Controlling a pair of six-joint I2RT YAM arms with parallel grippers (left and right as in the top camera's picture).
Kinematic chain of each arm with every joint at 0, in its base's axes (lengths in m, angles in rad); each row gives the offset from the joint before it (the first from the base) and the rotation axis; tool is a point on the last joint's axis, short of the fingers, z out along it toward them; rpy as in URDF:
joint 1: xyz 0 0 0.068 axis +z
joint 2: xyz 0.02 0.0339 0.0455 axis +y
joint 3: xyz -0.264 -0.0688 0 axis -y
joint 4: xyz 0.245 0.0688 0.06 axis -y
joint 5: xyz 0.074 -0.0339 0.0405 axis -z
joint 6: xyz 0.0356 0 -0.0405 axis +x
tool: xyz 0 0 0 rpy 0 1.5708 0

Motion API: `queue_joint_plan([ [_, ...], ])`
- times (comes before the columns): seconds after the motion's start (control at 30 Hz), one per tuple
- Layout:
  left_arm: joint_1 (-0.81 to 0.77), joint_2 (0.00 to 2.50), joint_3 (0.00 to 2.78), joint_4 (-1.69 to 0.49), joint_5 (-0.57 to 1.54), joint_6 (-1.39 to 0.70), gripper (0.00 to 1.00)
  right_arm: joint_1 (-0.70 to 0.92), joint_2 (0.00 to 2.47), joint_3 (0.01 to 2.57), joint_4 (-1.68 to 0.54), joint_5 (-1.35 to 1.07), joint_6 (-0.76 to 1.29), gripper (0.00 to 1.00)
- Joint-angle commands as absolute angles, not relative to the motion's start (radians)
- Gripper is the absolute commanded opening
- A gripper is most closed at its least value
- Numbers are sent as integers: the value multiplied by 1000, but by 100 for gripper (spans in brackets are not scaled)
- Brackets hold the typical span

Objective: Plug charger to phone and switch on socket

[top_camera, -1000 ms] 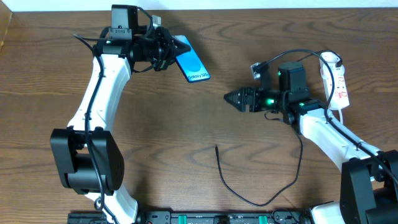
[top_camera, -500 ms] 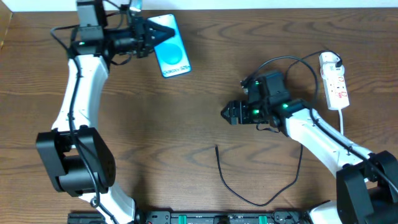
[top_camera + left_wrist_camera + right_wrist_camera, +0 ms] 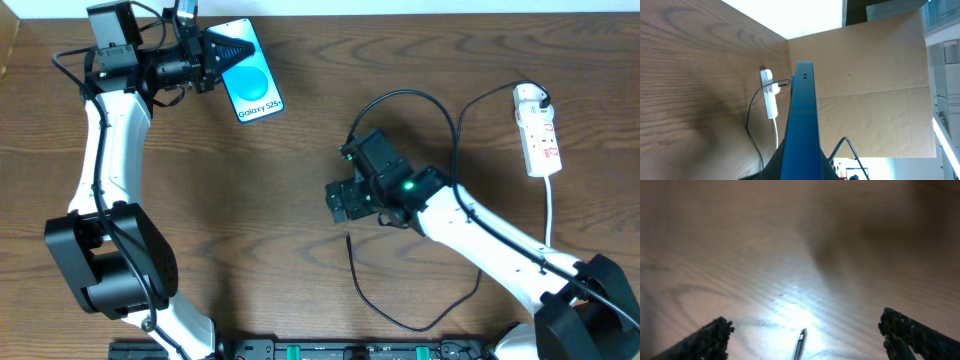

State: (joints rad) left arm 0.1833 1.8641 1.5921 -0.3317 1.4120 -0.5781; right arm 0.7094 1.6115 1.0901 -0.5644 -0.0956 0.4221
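Black and spread wide, my right pincer [image 3: 805, 324] hangs low over the table [image 3: 790, 240]. The plug tip of the charger [image 3: 800, 344] lies untouched on the wood right between its fingers. I read that as lined up for a pinch, the gap left open so the fingers can close on the tip from both sides. In the overhead view the tip lies just ahead of the pincer. The thin cable loops away from it, round behind my right arm, and up to the socket [image 3: 537, 130]. The socket lies well behind the pincer, and I cannot tell its switch position from here. Far off on the opposite side, my left pincer [image 3: 222, 52] is clamped on one end of the phone [image 3: 250, 85], blue screen up and seemingly clear of the table. The left wrist view shows the phone edge-on with its free end pointing away from the fingers, which I take as offering the port end to the plug. Half a second ago the right pincer sat short of the tip; it has since swung round and closed in on it. A second ago it was back nearer the socket. The phone has meanwhile been carried farther away from the right pincer and turned.
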Motion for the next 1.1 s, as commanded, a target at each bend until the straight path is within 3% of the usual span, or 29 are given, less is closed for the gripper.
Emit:
queue_joint_plan([
  [0.0,200,1842,1600,-319,1459,-568,7,759,1599,1105,-570,-87,543,93],
  [0.3,207,1842,1600,-319,1459,-568,7,844,1599,1105,-694,93,792,99],
  [0.57,208,1842,1600,-319,1459,-568,7,860,1654,1181,-823,85,838,99],
  [0.83,208,1842,1600,-319,1459,-554,8,928,1877,1407,-1054,80,852,99],
  [1.07,224,1842,1600,-316,1459,-548,7,962,1974,1411,-1077,69,898,99],
])
